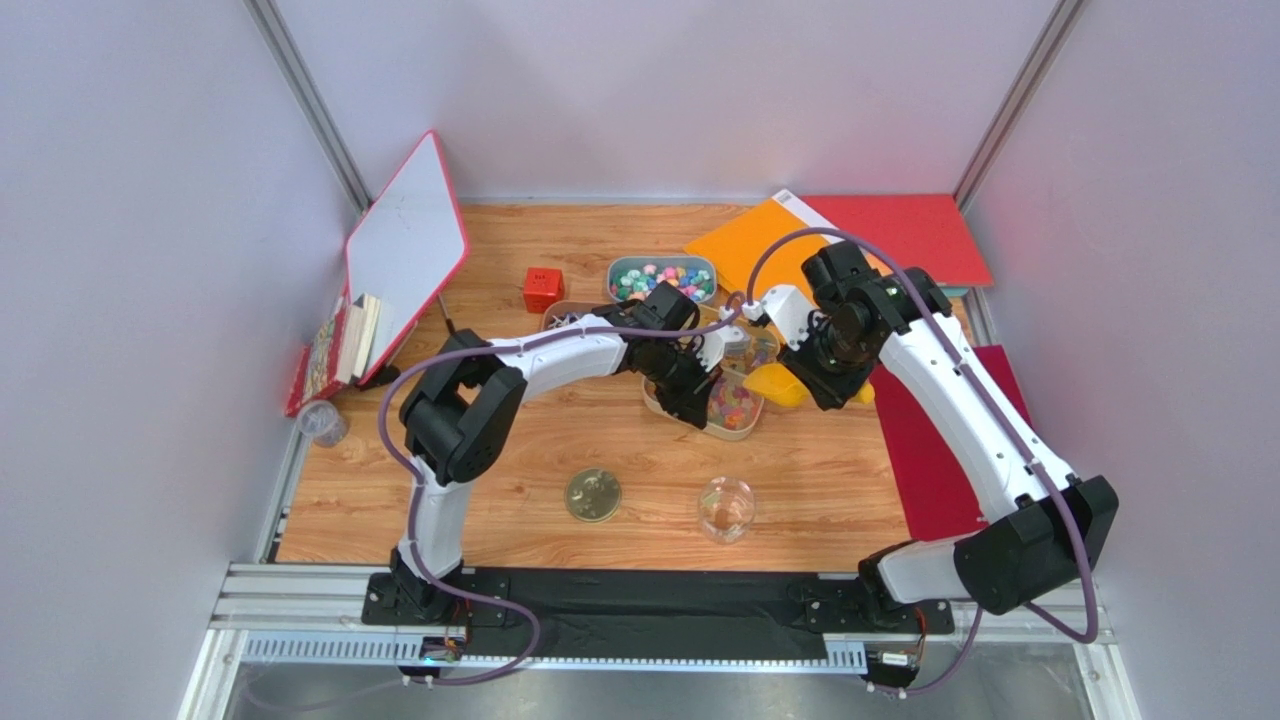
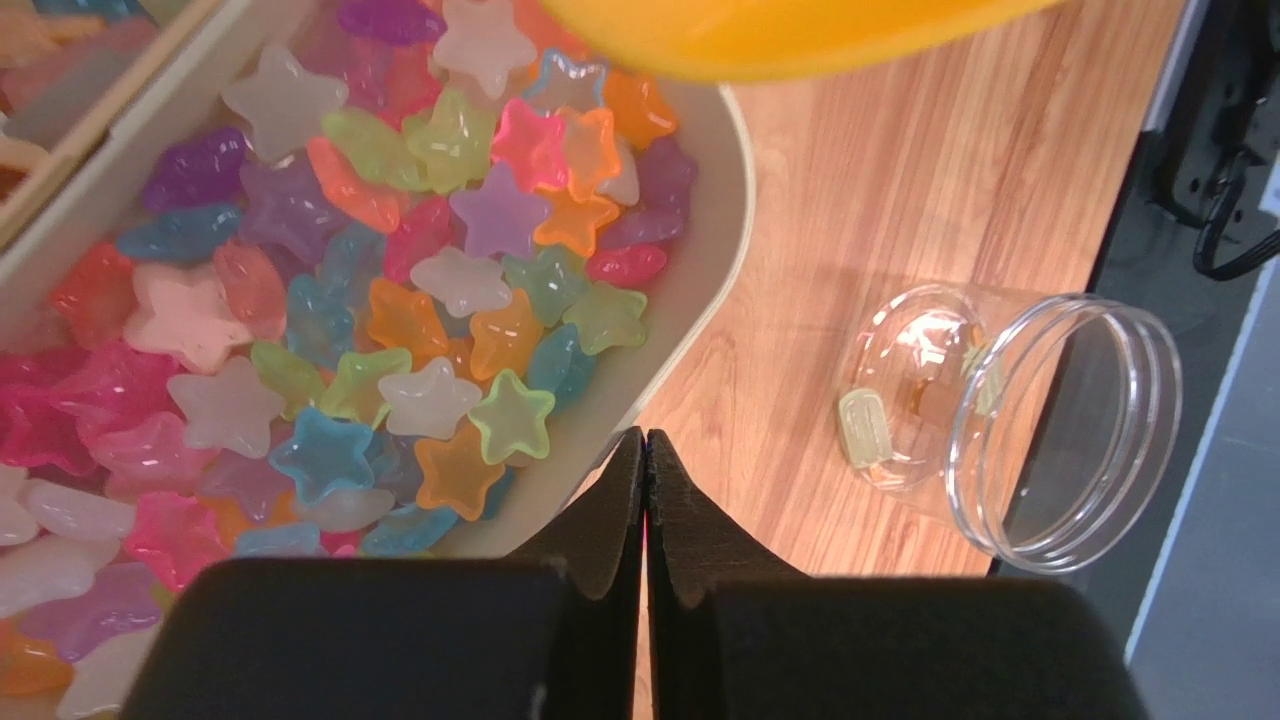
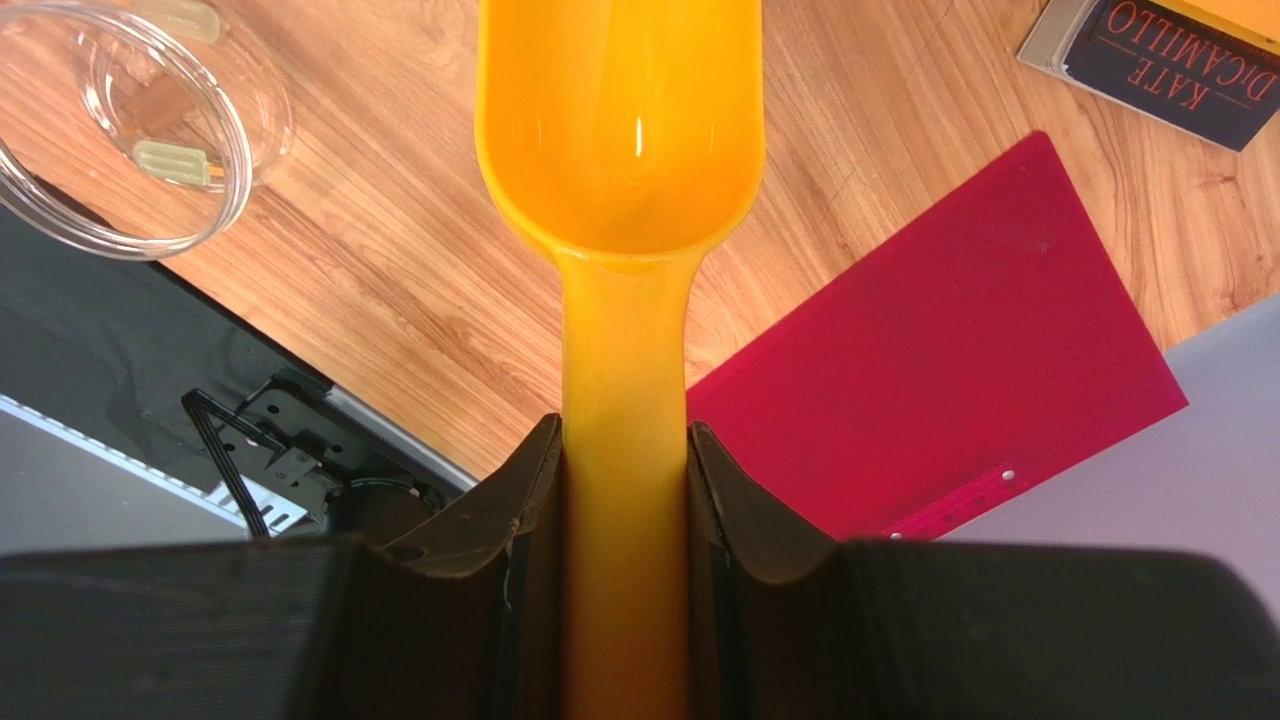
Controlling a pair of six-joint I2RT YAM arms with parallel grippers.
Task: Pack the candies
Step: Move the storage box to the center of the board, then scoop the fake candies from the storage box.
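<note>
Findings at this moment, all places taken from the jar [image 1: 727, 507].

- Your right fingers [image 3: 529, 480] are clamped on the handle of the yellow scoop [image 3: 619, 120]. The bowl is empty and hangs beyond the jar, at the tray [image 2: 706, 285].
- Your left fingers [image 2: 624, 495] are pressed together with nothing between them, tips just at the tray's rim on the side facing the jar.
- The candies [image 2: 376, 315], translucent stars in mixed colours, lie heaped in that tray, which sits just behind the jar on the bench [image 2: 902, 165]. The jar looks nearly empty; only two small pale pieces show inside, and I cannot tell what they are.

Judged risks:

- Both arms crowd the same tray. A scooping stroke toward the left fingers could strike them or shove the tray.
- The closed left fingers touch or nearly touch the rim; any drift could slide the tray and spill stars.
- The scoop's bowl looks almost as wide as the jar's mouth. A fast or off-centre tip would scatter candies over the bench.
- The jar stands unheld; a nudge from the scoop could topple it.
</note>
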